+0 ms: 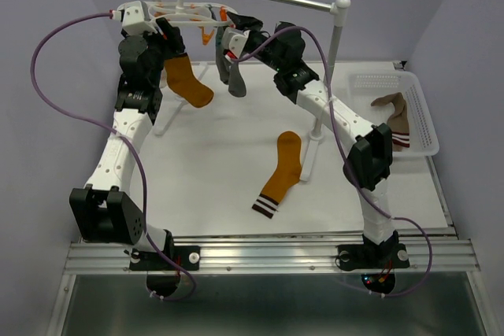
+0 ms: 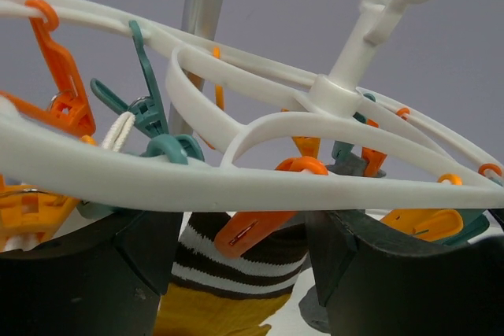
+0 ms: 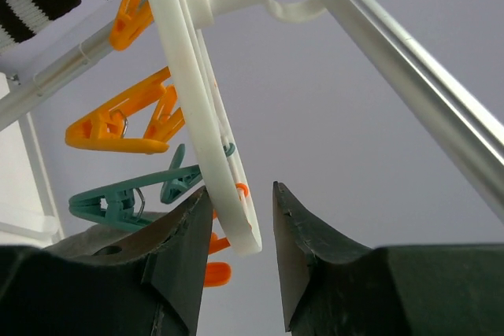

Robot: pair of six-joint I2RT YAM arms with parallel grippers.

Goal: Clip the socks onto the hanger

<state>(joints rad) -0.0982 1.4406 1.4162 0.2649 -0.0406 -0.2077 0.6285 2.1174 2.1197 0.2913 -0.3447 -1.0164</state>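
White worktop (image 1: 220, 155) carries one mustard sock (image 1: 283, 164); at 12 o'clock, left fingers (image 2: 71, 273) spread wide beneath the hanger (image 2: 260, 182), right fingers (image 3: 177, 257) half-closed, loosely straddling its rim.

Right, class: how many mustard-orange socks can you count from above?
2. One hanging sock dangles from the hanger at back left; the other sock lies on the table. The basket may hide more.

Left arm (image 1: 120, 143) and right arm (image 1: 335, 112) raised, elbows bent. Left hand (image 2: 252, 230) fingers wide apart. Right hand (image 3: 240, 194) fingers narrowly apart.
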